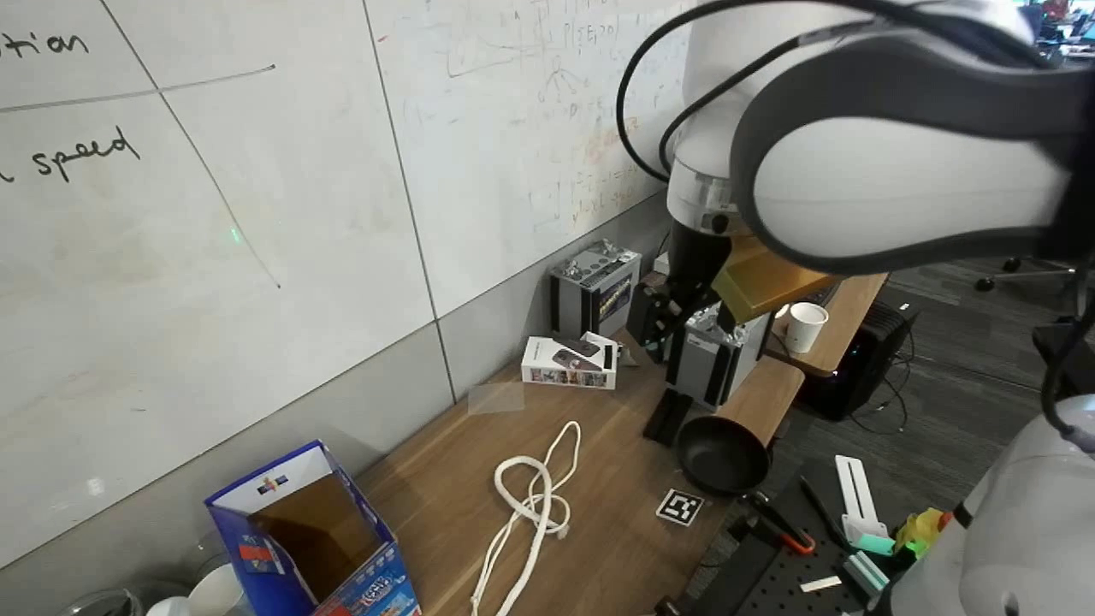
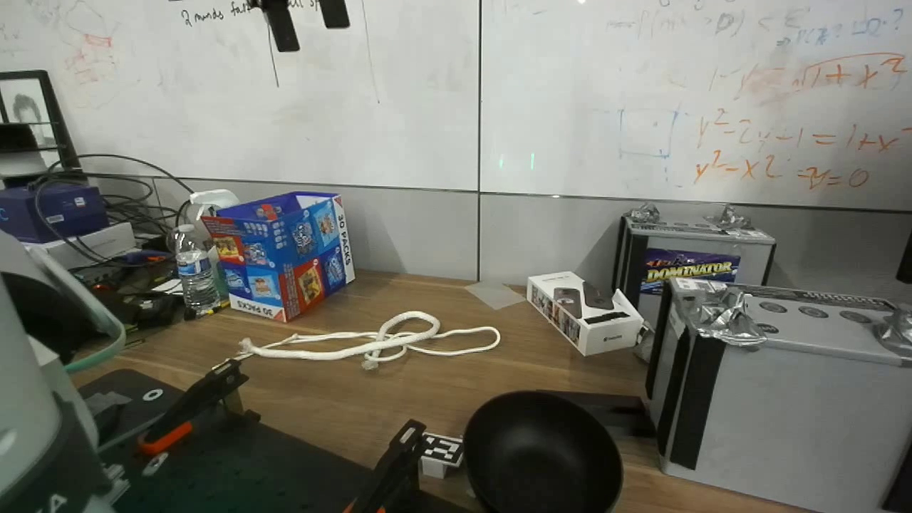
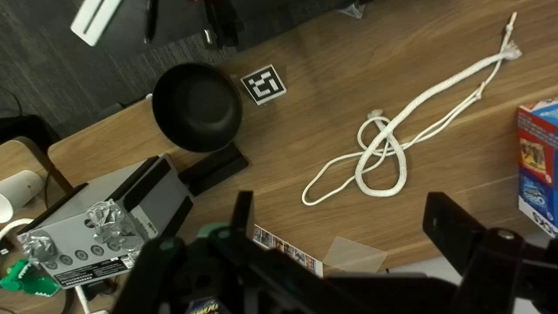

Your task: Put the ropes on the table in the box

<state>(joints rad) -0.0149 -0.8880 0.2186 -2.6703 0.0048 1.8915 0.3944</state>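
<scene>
White braided rope (qty 1, thick) lies tangled w/ 1 thin cord on the wood-grain surface in the wrist view; both prob. light, soft, limp, best pinched at their crossing. Jaws spread wide, nothing betw. In an exterior view, 1 open-topped blue 30-pack carton stands near the tangle. In an exterior view, 1 blk frying pan, 1 white phone-print box.

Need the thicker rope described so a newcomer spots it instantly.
On the wood-grain table, find the open blue box. Nearby, the thicker white rope lies looped, crossing itself. Its fat woven body and frayed end set it apart from the thin white cord tangled with it.
</scene>
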